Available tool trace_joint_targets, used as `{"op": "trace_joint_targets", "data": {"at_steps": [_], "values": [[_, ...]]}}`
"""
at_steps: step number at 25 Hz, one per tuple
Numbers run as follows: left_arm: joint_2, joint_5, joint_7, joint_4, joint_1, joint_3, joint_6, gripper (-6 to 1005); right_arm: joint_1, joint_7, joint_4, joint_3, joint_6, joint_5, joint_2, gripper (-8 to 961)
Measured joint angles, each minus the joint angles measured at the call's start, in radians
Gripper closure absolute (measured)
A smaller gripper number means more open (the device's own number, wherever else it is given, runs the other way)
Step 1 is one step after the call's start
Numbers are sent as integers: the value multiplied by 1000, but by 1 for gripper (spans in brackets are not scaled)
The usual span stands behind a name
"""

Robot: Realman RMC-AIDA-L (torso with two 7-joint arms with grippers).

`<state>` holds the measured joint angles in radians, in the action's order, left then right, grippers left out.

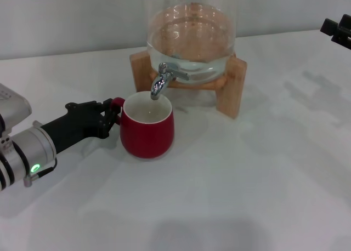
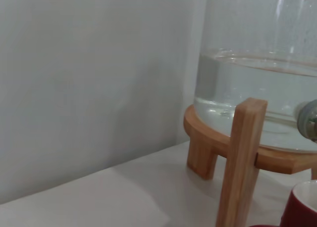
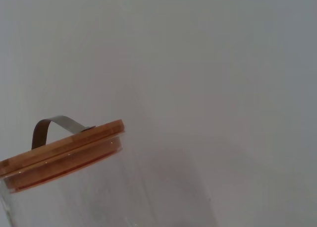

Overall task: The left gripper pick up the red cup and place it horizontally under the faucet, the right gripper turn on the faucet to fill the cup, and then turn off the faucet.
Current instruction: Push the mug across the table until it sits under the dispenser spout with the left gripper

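The red cup (image 1: 147, 129) stands upright on the white table, right under the spout of the chrome faucet (image 1: 160, 79). The faucet is fixed to the clear glass jar (image 1: 191, 37), which holds water. My left gripper (image 1: 112, 114) comes in from the left at the cup's handle (image 1: 117, 103), and its black fingers close around it. In the left wrist view the cup's rim (image 2: 304, 204) shows in a corner and part of the faucet (image 2: 309, 119) at the edge. My right gripper (image 1: 338, 30) is only partly in view at the far right, high and away from the jar.
The jar rests on a wooden stand (image 1: 233, 86) with legs behind the cup; one leg (image 2: 242, 162) is close in the left wrist view. The right wrist view shows the jar's wooden lid (image 3: 62, 152) with a metal handle. A wall lies behind.
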<state>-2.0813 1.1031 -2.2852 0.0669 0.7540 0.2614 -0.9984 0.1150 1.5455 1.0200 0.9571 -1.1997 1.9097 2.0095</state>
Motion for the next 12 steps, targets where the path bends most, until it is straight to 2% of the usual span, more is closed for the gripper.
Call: {"op": "trace_joint_targets", "data": {"at_steps": [12], "values": [[1,-32,108,41,29,51,4,856,1,1,-8,-9,0,0,0,228]]}}
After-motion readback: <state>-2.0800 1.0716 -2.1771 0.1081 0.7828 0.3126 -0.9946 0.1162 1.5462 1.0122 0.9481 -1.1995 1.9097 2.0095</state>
